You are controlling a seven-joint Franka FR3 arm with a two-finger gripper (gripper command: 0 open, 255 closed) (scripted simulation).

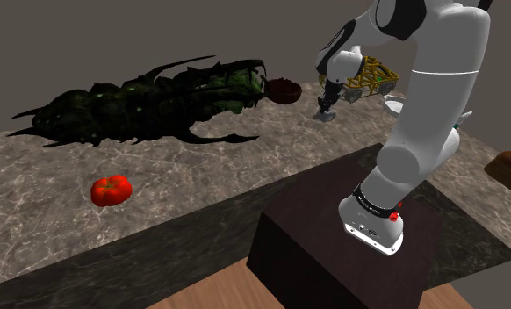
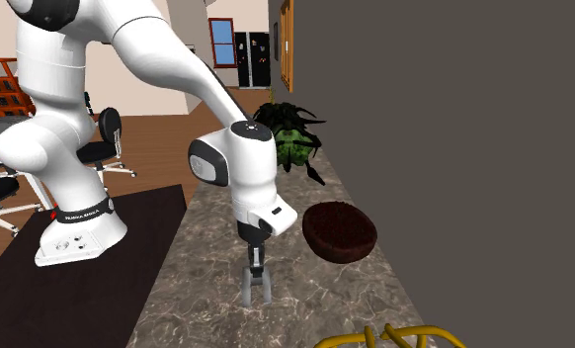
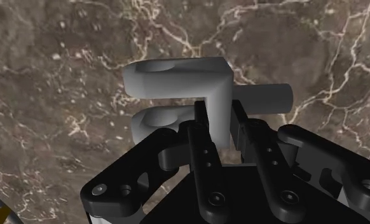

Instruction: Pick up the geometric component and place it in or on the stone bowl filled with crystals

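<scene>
The geometric component (image 3: 177, 79) is a plain grey piece built of short round bars joined at right angles. It looks rigid and light, with a smooth, even surface that could slip or swivel in a narrow pinch, and it does not look fragile. Its bars stick out to either side of the grip, so the weight sits unevenly and a quick swing might twist it. The black fingers (image 3: 206, 159) are clamped on the upright bar at its middle, one on each flat side, which seems the best place to hold it: the cross bars above and beside that stem give the pads something to bear against. The piece hangs over the marbled worktop (image 2: 206, 297), close to the surface, though whether it touches or is just clear cannot be told. The white arm (image 2: 238, 163) reaches out from the stand and bends sharply at the wrist, so the hand points almost straight down. The dark reddish-brown bowl (image 2: 340, 230) stands near, just beside the hand on the wall side; its contents cannot be made out.
</scene>
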